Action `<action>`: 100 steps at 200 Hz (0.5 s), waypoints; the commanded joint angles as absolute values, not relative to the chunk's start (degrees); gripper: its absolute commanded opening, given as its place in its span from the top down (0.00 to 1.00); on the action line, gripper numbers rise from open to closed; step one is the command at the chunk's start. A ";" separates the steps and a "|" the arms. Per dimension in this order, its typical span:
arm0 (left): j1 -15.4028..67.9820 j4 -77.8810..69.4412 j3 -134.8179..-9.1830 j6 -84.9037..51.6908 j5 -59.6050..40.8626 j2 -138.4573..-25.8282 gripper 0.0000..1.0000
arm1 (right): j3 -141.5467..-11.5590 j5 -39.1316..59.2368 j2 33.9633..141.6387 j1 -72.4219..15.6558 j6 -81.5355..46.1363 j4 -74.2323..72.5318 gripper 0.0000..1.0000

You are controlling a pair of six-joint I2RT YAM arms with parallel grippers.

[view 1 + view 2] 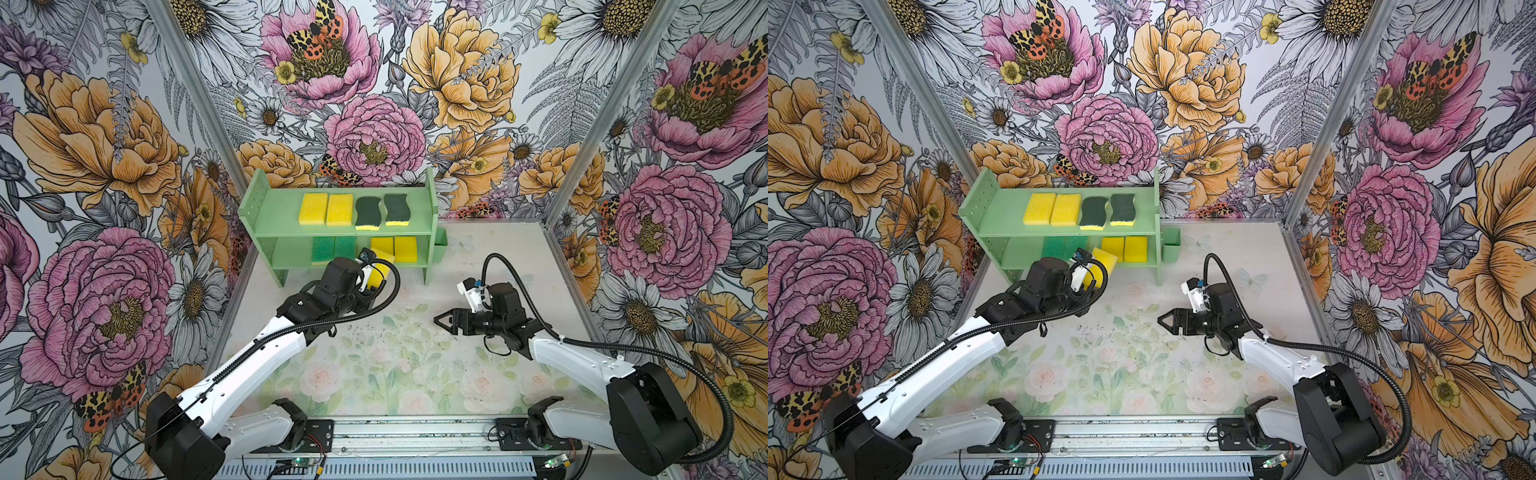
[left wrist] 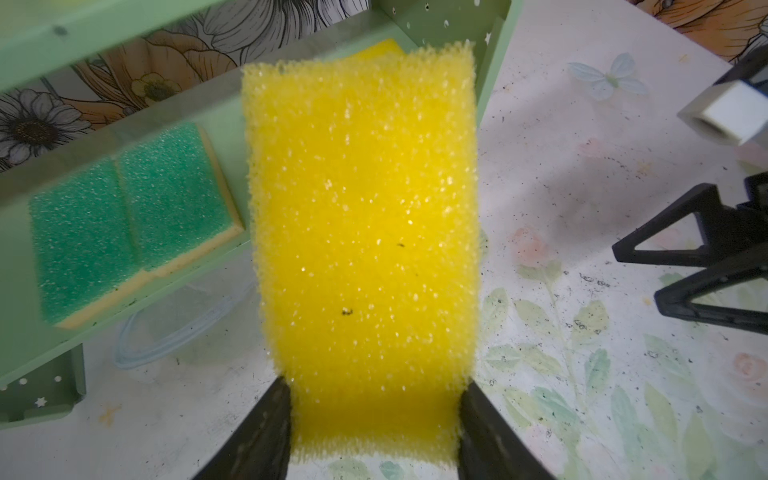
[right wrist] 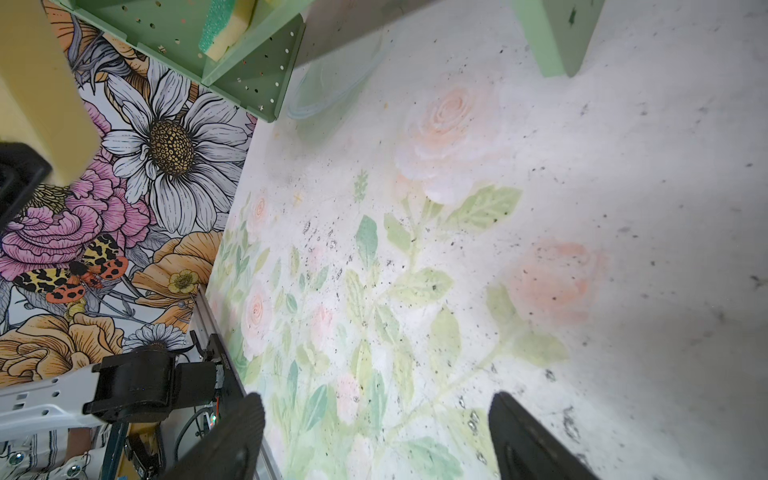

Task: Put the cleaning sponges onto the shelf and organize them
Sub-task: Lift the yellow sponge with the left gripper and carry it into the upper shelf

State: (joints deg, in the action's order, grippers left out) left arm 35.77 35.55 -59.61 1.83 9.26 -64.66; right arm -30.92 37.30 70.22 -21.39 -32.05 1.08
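Left wrist view: left end effector [image 2: 376, 386] tight on a yellow sponge [image 2: 361, 228] by the shelf [image 2: 16, 270]; right end effector [image 2: 638, 276] spread

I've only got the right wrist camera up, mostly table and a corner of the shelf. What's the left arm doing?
Observer: The left gripper is shut on a plain yellow sponge, held at the front of the lower tier of the shelf.
Operator: What's on the top tier?
Observer: Two yellow sponges, then two dark-green wavy sponges, in one row.
Operator: And below?
Observer: Two bright-green sponges on the left, two more yellow ones on the right.
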 commanded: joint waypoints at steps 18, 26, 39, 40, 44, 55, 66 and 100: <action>33.81 38.41 -65.49 0.12 15.72 -62.24 0.41 | -34.26 38.26 67.03 -20.92 -33.54 1.96 0.13; 32.72 39.01 -66.58 -0.24 16.08 -61.93 0.41 | -34.75 38.47 66.48 -20.92 -33.77 2.39 0.13; 30.69 39.71 -68.20 -0.44 15.46 -61.28 0.41 | -35.58 38.51 65.51 -20.92 -34.00 3.30 0.14; 30.46 39.81 -68.38 -0.48 15.37 -61.18 0.41 | -35.63 38.46 65.45 -20.92 -34.00 3.37 0.14; 30.04 40.07 -68.98 -0.51 15.11 -60.90 0.41 | -35.88 38.50 65.06 -20.92 -33.93 3.75 0.13; 28.67 40.50 -70.09 -0.40 14.42 -60.17 0.41 | -36.53 38.32 64.22 -20.92 -33.81 4.59 0.13; 26.99 40.91 -71.27 -0.18 13.47 -59.48 0.40 | -36.91 38.13 63.53 -20.93 -33.87 5.15 0.13; 22.54 41.56 -75.42 1.81 12.39 -59.06 0.39 | -37.45 37.97 61.67 -20.92 -34.44 6.02 0.13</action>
State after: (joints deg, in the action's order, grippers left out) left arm 24.93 40.51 -72.47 0.40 13.21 -59.77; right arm -35.75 37.74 63.46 -21.39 -33.63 4.58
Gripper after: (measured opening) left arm 0.604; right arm 0.866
